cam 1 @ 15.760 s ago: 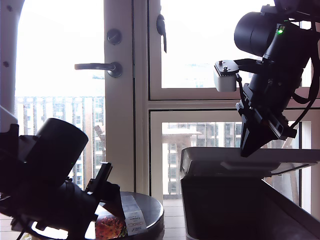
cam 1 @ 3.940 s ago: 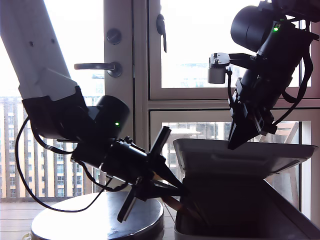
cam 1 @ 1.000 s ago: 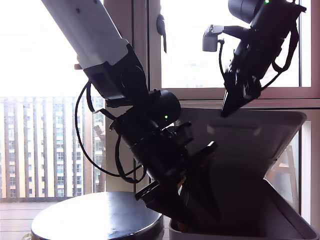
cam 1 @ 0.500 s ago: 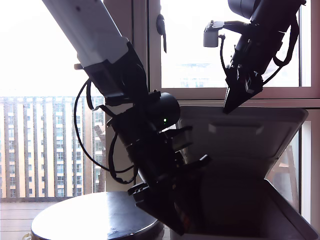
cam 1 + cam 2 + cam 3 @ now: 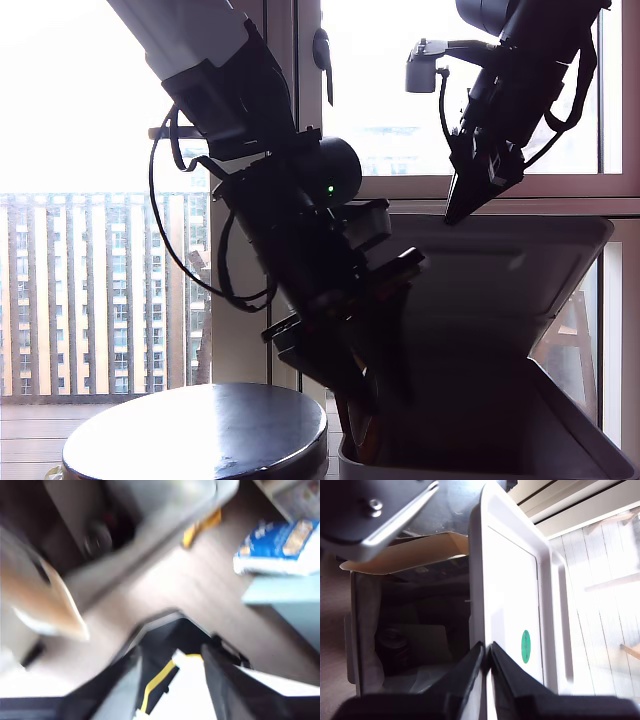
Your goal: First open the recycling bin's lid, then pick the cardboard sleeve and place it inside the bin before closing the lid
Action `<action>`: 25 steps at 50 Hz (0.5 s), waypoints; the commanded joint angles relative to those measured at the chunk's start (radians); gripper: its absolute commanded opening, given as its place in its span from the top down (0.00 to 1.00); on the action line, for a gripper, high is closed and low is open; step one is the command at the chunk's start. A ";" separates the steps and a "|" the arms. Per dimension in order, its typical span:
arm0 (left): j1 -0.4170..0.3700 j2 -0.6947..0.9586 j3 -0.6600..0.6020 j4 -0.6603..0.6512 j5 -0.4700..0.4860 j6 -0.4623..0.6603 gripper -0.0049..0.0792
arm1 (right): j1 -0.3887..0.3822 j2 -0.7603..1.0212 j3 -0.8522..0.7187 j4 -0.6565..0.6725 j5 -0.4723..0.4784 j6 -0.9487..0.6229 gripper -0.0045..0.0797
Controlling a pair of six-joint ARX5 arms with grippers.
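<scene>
At the exterior view's lower right, bin (image 5: pixel 575 425): big, boxy, grey plastic, smooth-walled, dark inside, mouth open. Hinged above it, lid (image 5: pixel 520 270): flat pale rectangle with a raised rim, tilted up well off the mouth. Beside the bin, toward that view's left, table (image 5: pixel 200 430): round, dark, glossy top. Slanting steeply down from that view's upper left, arm (image 5: pixel 185 35): white shell, black joints, looping cables. At its end, my first gripper (image 5: pixel 360 432), tip just inside the bin's rim nearest the table, fingers open near the sleeve (image 5: pixel 415 552). At the exterior view's upper right, my second gripper (image 5: pixel 452 212): black, tapered, fingertips drawn together, pinching the lid's upper rim. Sleeve: thin tan cardboard, flat-sided, resting in the bin's mouth at the rim nearest the table; finer detail lost to blur in the first wrist view. On the lid's outer face, green mark (image 5: pixel 525 646): small, round, flat against the plastic.
</scene>
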State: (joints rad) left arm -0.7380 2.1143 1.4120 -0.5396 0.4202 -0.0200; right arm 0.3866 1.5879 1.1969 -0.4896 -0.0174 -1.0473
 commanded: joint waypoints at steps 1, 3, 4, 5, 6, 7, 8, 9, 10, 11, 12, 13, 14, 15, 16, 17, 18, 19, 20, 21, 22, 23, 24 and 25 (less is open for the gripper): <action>0.000 -0.024 -0.003 -0.011 0.005 0.019 0.74 | -0.010 -0.009 0.029 0.019 0.010 0.000 0.96; 0.006 -0.031 -0.003 -0.018 0.005 0.029 0.84 | -0.010 -0.009 0.029 0.019 0.010 0.000 0.96; 0.010 -0.035 -0.003 -0.020 0.005 0.029 0.90 | -0.010 -0.009 0.029 0.019 0.010 0.000 0.96; 0.012 -0.036 -0.003 -0.019 0.005 0.029 0.94 | -0.010 -0.009 0.029 0.019 0.010 0.000 0.96; 0.015 -0.040 -0.003 -0.018 0.005 0.029 0.97 | -0.010 -0.009 0.029 0.019 0.010 0.000 0.96; 0.018 -0.044 -0.003 -0.016 0.006 0.029 0.97 | -0.010 -0.009 0.029 0.019 0.010 0.000 0.96; 0.021 -0.049 -0.003 -0.014 0.006 0.029 0.96 | -0.010 -0.009 0.029 0.019 0.010 0.000 0.96; 0.024 -0.054 -0.003 -0.013 0.005 0.029 0.97 | -0.010 -0.009 0.029 0.019 0.010 0.000 0.96; 0.028 -0.059 -0.003 -0.010 0.005 0.029 0.97 | -0.010 -0.009 0.029 0.019 0.010 0.000 0.96; 0.032 -0.063 -0.003 -0.008 0.005 0.029 0.97 | -0.010 -0.009 0.029 0.019 0.010 0.000 0.96; 0.036 -0.069 -0.003 -0.007 0.003 0.028 0.97 | -0.010 -0.009 0.029 0.020 0.010 0.000 0.96; 0.041 -0.075 -0.003 -0.007 -0.002 0.028 0.97 | -0.010 -0.009 0.029 0.020 0.010 0.000 0.96; 0.045 -0.079 -0.003 -0.007 -0.010 0.028 0.97 | -0.010 -0.009 0.029 0.019 0.010 0.000 0.96; 0.049 -0.083 -0.003 -0.007 -0.019 0.027 0.97 | -0.010 -0.009 0.029 0.019 0.010 0.000 0.96; 0.053 -0.087 -0.003 -0.008 -0.029 0.028 0.97 | -0.010 -0.009 0.029 0.019 0.010 0.000 0.96; 0.057 -0.088 -0.003 -0.009 -0.042 0.027 0.97 | -0.010 -0.009 0.029 0.019 0.010 0.000 0.96; 0.061 -0.088 -0.003 -0.009 -0.058 0.026 0.97 | -0.010 -0.009 0.029 0.019 0.010 0.000 0.96; 0.066 -0.088 -0.003 -0.011 -0.074 0.026 0.97 | -0.010 -0.009 0.029 0.019 0.010 0.000 0.96; 0.072 -0.088 -0.003 -0.012 -0.092 0.024 0.97 | -0.010 -0.009 0.029 0.019 0.010 0.000 0.96; 0.077 -0.088 -0.004 -0.013 -0.106 0.024 0.97 | -0.010 -0.009 0.029 0.019 0.010 0.000 0.96; 0.084 -0.088 -0.004 -0.013 -0.116 0.024 0.97 | -0.010 -0.009 0.029 0.019 0.010 0.000 0.96; 0.089 -0.088 -0.004 -0.012 -0.127 0.024 0.97 | -0.010 -0.009 0.029 0.019 0.010 0.000 0.96; 0.095 -0.088 -0.004 -0.008 -0.139 0.021 0.97 | -0.010 -0.009 0.029 0.019 0.010 0.000 0.96; 0.100 -0.088 -0.004 -0.002 -0.151 0.020 0.97 | -0.010 -0.009 0.029 0.019 0.010 0.000 0.96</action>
State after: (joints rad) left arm -0.6514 2.0178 1.4120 -0.5503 0.2882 0.0029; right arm 0.3866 1.5879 1.1969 -0.4881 -0.0166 -1.0473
